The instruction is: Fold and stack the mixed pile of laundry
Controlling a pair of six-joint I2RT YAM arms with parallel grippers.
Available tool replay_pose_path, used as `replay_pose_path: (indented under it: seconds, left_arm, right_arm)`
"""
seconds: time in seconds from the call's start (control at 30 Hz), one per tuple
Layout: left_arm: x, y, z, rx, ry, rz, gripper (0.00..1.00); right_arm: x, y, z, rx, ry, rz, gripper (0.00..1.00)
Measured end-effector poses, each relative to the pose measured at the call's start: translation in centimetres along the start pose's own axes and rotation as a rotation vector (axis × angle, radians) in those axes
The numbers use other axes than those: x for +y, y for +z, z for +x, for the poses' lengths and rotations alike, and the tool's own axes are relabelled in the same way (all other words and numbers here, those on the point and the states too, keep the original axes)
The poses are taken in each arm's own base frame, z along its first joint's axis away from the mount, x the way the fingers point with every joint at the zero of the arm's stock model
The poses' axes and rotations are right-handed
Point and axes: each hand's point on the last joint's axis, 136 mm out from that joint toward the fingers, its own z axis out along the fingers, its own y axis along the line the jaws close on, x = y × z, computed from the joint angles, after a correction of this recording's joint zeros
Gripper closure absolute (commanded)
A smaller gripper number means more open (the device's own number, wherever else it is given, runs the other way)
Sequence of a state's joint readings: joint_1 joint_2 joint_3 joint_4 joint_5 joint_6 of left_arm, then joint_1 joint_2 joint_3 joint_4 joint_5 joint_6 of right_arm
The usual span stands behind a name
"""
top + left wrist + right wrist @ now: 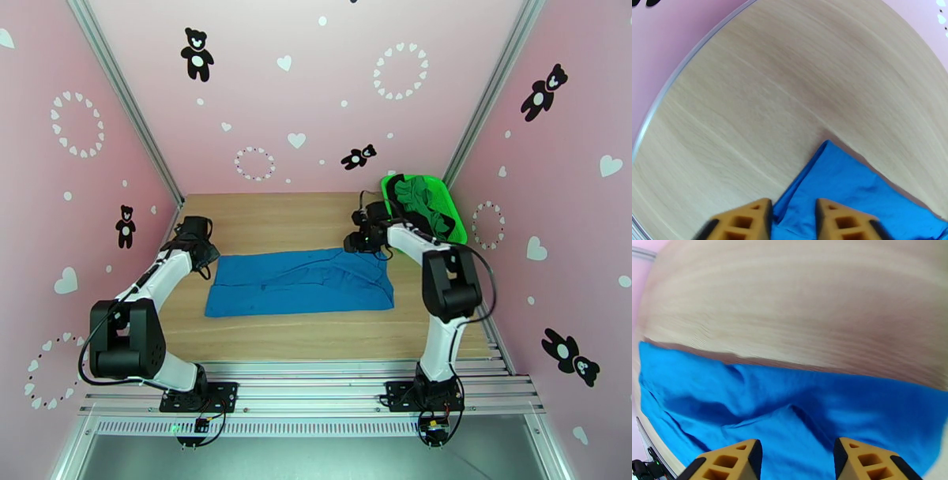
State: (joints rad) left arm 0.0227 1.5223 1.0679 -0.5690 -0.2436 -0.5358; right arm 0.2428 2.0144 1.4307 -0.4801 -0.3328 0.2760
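Blue T-shirt (300, 282) lies spread flat on the table (268, 213), centre frame. Your left pincer (793, 207) and right pincer (798, 449) hang partly open over its upper corners, gripping nothing.

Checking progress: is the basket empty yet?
Not empty: green cloth and black cloth lie bunched inside the basket, top view.

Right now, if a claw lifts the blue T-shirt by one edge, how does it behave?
Probably floppy: the blue T-shirt lies flat with soft creases, so it should drape and sag. Likely light, being thin cloth. Pushed, it would likely bunch rather than slide across the wooden table.
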Motion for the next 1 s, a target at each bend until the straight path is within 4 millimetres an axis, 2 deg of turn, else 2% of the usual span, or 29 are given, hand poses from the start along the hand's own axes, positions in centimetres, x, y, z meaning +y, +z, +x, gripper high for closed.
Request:
replay_pose_path:
  seconds: [0.13,0.23,0.4,0.53,0.7,0.9,0.93,1.0]
  left_arm:
    - [-0.1,-0.1,-0.1,-0.001,0.001,0.004,0.19]
    - [-0.2,-0.1,0.0,0.002,0.003,0.005,0.18]
    - [-0.3,-0.1,0.1,0.005,0.006,0.005,0.17]
    - [-0.3,-0.4,0.0,-0.002,0.004,0.010,0.17]
    - [-0.4,-1.3,-0.6,-0.025,-0.003,0.026,0.17]
    - [-0.3,-2.8,-1.1,-0.054,-0.012,0.047,0.17]
    - [-0.3,-3.1,-1.2,-0.060,-0.013,0.051,0.17]
    - [-0.3,-3.5,-1.3,-0.069,-0.016,0.057,0.17]
  right_arm:
    - [0.1,1.0,0.5,0.026,-0.005,-0.009,0.52]
    - [0.4,0.9,-0.1,0.014,-0.011,-0.017,0.57]
    - [0.9,0.6,-1.0,-0.004,-0.026,-0.040,0.81]
    - [1.3,0.8,-0.9,0.006,-0.025,-0.068,0.99]
    - [1.9,0.9,-0.6,0.009,-0.024,-0.099,1.00]
    - [2.5,0.0,2.7,0.044,-0.009,-0.106,1.00]
    - [2.8,-0.5,3.1,0.042,-0.013,-0.108,0.99]
    - [3.3,-1.4,3.4,0.032,-0.019,-0.105,0.79]
